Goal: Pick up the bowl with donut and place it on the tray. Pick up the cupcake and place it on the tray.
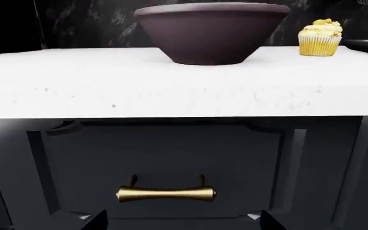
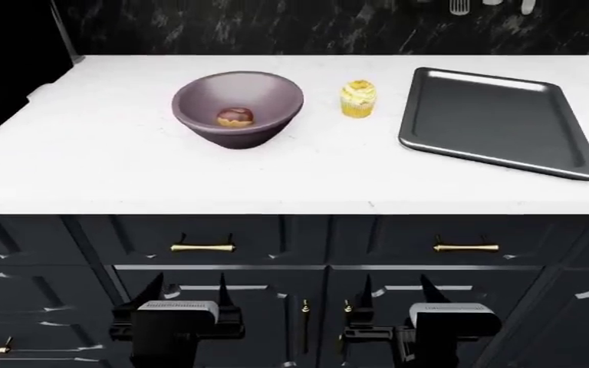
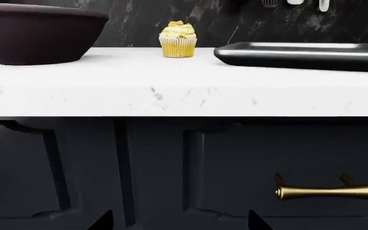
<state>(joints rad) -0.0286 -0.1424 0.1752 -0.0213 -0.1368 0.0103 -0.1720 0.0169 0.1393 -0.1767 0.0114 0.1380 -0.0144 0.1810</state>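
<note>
A white speckled countertop [image 2: 120, 169] is stretching across the upper half of the head view, black marbled wall [image 2: 274, 27] sitting behind it, dark cabinets with brass handles [image 2: 202, 247] below. The bowl [image 2: 237, 108] is sitting upper centre-left, cradling the donut [image 2: 235, 116]; the cupcake [image 2: 358, 99] is standing between it and the tray [image 2: 494, 123] at upper right. Both claws, left gripper [image 2: 186, 295] and right gripper [image 2: 395, 294], are hanging low with fingers spread, gripping nothing.

Bowl [image 2: 238, 107]: matte, smooth mauve-grey. Tray [image 2: 496, 123]: dark metal, shiny rim. Tabletop [image 2: 100, 169]: white speckled stone. Cupcake [image 2: 358, 99]: ribbed paper wrapper. Drawer handles [image 2: 203, 247]: polished brass.
</note>
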